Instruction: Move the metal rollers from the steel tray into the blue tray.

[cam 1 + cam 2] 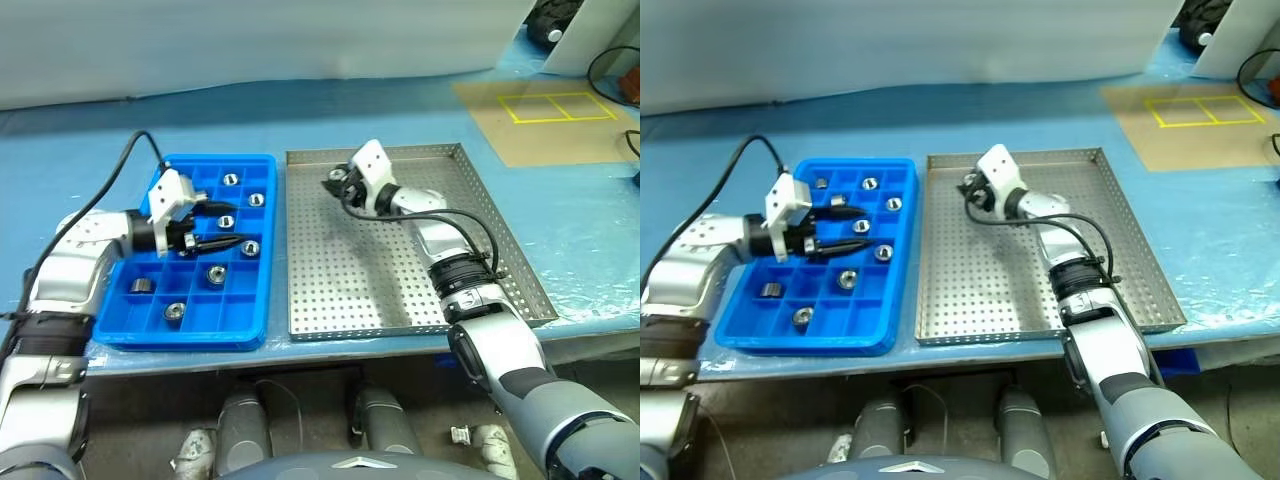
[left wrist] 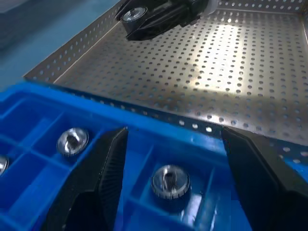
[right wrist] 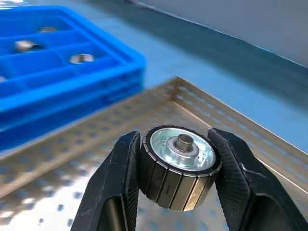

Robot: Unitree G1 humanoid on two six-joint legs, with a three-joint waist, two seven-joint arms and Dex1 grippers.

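Counting left to right, we list: left gripper point(image 1: 222, 233), jaws apart and empty, hovering over the blue tray point(image 1: 130, 325); in that tray, nine metal rollers point(image 1: 216, 273), one per compartment. Next, the steel tray point(image 1: 390, 300), its perforated floor bare. Above its far-left corner, the right gripper point(image 3: 179, 168), jaws clamped on one roller point(image 3: 179, 166). We judge the carry wants a level wrist, then release low over a vacant compartment.
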